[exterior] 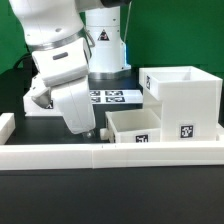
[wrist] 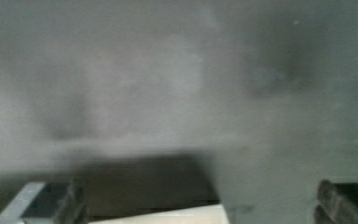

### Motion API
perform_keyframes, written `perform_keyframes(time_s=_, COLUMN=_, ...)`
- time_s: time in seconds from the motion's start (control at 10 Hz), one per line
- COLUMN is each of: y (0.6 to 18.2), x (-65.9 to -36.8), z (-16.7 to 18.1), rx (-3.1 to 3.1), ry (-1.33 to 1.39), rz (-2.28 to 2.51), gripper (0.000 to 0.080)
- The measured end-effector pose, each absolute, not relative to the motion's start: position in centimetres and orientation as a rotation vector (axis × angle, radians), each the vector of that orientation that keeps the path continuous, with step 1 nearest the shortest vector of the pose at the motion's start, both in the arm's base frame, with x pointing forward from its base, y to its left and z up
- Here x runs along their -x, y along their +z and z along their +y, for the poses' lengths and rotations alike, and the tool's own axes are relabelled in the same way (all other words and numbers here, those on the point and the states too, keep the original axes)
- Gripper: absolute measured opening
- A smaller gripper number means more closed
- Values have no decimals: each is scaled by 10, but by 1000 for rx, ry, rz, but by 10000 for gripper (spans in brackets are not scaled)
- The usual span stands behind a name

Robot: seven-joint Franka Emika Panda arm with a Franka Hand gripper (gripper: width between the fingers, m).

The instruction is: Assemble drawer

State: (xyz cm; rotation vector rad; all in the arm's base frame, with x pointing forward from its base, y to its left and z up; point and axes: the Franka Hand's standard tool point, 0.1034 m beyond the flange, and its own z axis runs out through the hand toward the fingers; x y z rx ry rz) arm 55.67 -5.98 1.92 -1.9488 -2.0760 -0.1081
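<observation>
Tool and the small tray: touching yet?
Cannot tell. The exterior view shows the tool close beside the tray, neither contact nor gap plain; wrist view is blurred.

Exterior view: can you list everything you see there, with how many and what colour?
casing: one, white, tall open-topped box on the exterior view's right, tag on its front
tray: one, white, shallow, right beside the casing on the exterior view's left of it, tag on its front
marker board: one, white with black tags, flat on the table behind the tray
wall: one, white, long and low, across the front
table: one, black, under everything
arm: one, white, reaching down
tool: one, low near the tray, fingers apart in the wrist view
</observation>
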Motion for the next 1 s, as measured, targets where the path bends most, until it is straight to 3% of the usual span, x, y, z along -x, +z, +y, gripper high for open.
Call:
perform_keyframes(time_s=0.4, y=22, x=-555, z=-13, rx=2007, ry=-71, rz=-2001, gripper=649)
perform_keyframes(time_s=0.8, y=20, x=-554, z=-19, rx=2000, ry=-72, rz=-2004, gripper=649)
perform_keyframes(time_s=1.0, y=17, x=-550, z=-3, rx=2024, ry=-81, rz=-1990, gripper=649)
